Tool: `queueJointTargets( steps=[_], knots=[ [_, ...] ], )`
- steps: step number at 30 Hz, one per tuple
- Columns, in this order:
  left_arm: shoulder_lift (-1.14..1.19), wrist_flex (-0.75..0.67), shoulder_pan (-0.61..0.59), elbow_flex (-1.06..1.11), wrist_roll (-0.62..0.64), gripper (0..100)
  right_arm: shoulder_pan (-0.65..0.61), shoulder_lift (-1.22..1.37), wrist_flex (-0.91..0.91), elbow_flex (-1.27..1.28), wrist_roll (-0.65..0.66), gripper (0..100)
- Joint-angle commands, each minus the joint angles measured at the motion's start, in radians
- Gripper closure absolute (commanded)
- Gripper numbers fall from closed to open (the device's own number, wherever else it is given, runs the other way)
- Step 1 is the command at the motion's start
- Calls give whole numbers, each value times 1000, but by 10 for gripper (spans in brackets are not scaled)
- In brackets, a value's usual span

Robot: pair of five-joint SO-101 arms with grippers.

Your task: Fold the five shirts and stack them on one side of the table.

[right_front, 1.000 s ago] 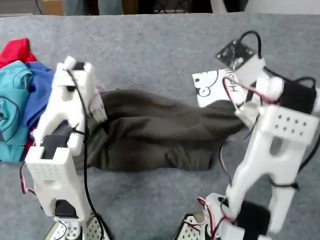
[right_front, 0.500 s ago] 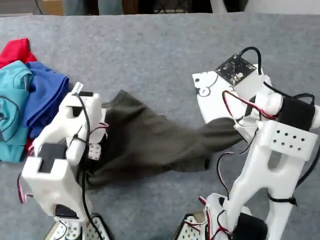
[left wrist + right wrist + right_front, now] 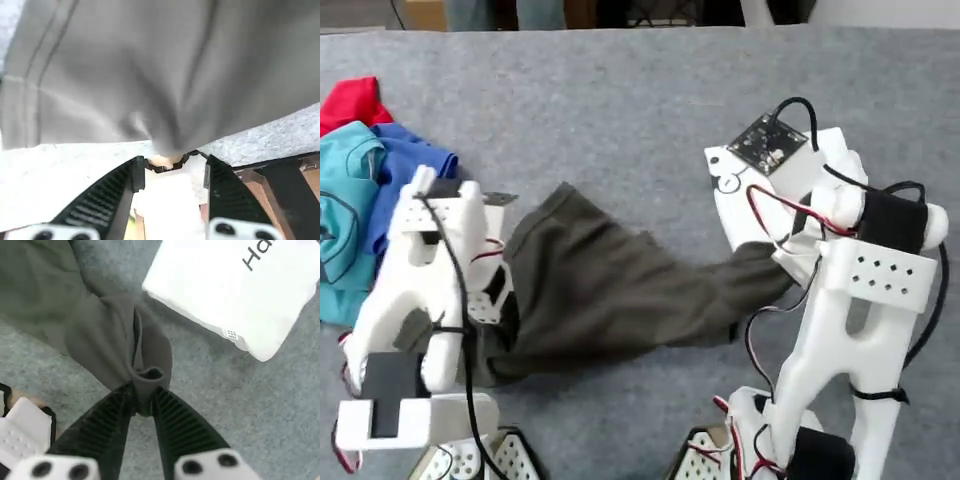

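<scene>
The grey felt tabletop (image 3: 620, 90) carries everything. The olive shirt (image 3: 610, 290) is the largest thing; one end is in the right jaws, and the rest lies on the table. I judge it light, soft and limp. It will sag and wrinkle wherever it is not supported, so the hem corners or the shoulders are better places to hold than a bunched middle.

Beyond the left jaws, on the side away from the right jaws, three shirts lie in a pile: a teal shirt (image 3: 340, 200), a blue shirt (image 3: 405, 185) and a red shirt (image 3: 350, 100). Just beside the right jaws lies a white shirt (image 3: 235, 295) with print. So I count five shirts.

The right jaws are closed tightly on a gathered fold of the olive shirt. The left jaws stand open and empty, and their ends are just short of the cloth's edge.
</scene>
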Motion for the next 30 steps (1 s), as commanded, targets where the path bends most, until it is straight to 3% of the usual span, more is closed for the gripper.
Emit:
queueJointTargets(
  steps=[1,4,6,11,14,17,24,30],
  knots=[
    [-57,17,-64,-41,-69,791,-9,-25,-38,-4,6,985],
    [-75,17,-88,-209,-54,787,-9,-25,-55,-4,6,985],
    [-69,9,-56,-363,41,787,-9,-25,-58,-4,8,985],
    [64,-127,107,-645,437,786,-11,-24,-58,-2,6,985],
    [236,-221,143,-776,684,786,-11,-24,-58,-2,6,985],
    [436,-253,166,-952,850,786,-11,-24,-58,-2,6,985],
    [836,-163,277,-1426,1034,786,-9,-24,-57,13,5,985],
    [1128,-97,321,-1758,1102,787,-8,-25,-58,56,5,985]
  ],
)
